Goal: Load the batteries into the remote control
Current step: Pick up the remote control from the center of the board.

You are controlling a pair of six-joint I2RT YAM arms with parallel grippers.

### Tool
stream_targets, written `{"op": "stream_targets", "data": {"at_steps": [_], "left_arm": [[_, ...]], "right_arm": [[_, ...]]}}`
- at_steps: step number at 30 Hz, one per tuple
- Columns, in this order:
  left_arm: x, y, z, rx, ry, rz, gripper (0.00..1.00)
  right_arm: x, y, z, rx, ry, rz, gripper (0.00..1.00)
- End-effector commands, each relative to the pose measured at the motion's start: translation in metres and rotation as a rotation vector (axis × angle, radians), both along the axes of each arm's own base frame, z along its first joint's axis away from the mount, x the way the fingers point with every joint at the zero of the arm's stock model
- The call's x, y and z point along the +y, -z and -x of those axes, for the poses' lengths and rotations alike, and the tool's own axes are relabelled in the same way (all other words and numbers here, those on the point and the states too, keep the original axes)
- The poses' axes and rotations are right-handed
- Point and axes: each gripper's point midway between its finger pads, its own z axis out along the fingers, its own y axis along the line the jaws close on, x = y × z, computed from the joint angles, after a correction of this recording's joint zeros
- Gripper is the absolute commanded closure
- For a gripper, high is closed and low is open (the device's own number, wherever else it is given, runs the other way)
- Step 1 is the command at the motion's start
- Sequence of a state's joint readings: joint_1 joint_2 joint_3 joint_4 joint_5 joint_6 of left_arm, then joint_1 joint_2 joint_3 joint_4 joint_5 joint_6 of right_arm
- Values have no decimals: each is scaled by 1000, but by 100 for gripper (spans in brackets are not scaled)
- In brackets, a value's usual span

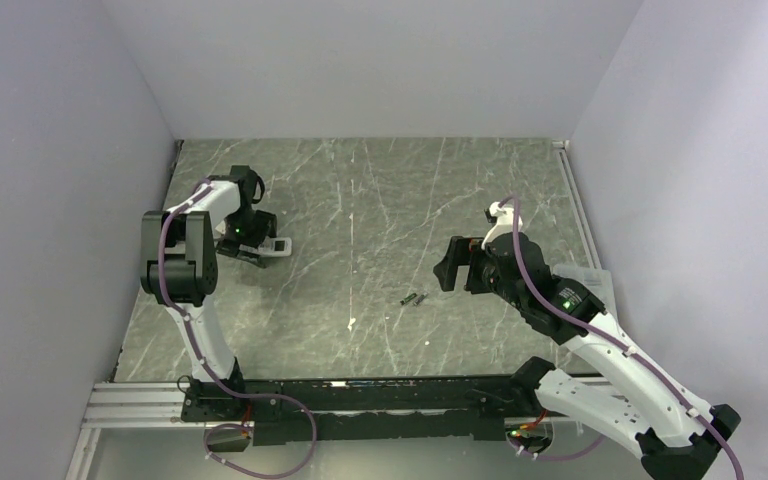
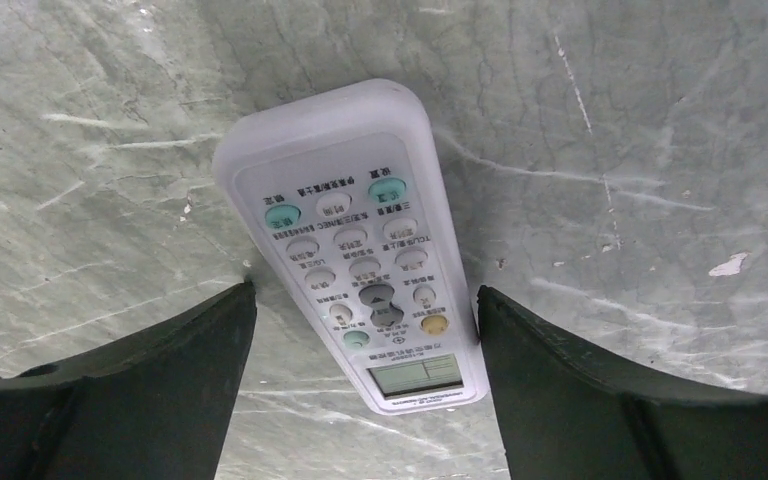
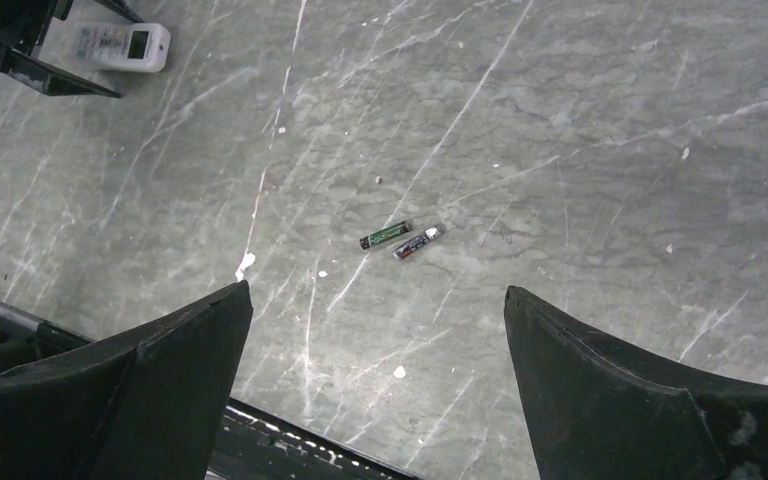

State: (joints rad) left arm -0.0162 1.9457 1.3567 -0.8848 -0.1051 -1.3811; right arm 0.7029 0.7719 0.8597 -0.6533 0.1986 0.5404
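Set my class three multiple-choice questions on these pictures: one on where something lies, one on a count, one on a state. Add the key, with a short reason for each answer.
1. Where do the batteries lie?
A. On a plate
B. On the bare table
C. In a cup

2. How many batteries show?
A. One
B. Four
C. Two

3. How does the remote control lie?
A. Flat, buttons up
B. Flat, buttons down
C. Standing on end

Key:
1 B: the right wrist view shows them close together on the marbled tabletop.
2 C: two small dark cylinders are there, and no more.
3 A: its buttons and small display face the left wrist camera.
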Motion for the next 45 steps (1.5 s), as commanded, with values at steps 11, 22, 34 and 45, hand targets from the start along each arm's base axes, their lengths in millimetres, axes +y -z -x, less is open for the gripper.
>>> {"op": "stream_targets", "data": {"at_steps": [11, 22, 34, 45], "left_arm": [[5, -2, 5, -34, 50, -18, 42], [-4, -23, -6, -206, 166, 14, 92], [-32, -61, -9, -352, 380, 128, 94], [-95, -80, 9, -445, 678, 495, 96]], "right_arm": [[1, -17, 5, -17, 2, -55, 0], [-3, -22, 11, -22, 4, -76, 0], [-5, -21, 15, -24, -4, -77, 0], [-3, -20, 23, -80, -109, -43, 0]]}}
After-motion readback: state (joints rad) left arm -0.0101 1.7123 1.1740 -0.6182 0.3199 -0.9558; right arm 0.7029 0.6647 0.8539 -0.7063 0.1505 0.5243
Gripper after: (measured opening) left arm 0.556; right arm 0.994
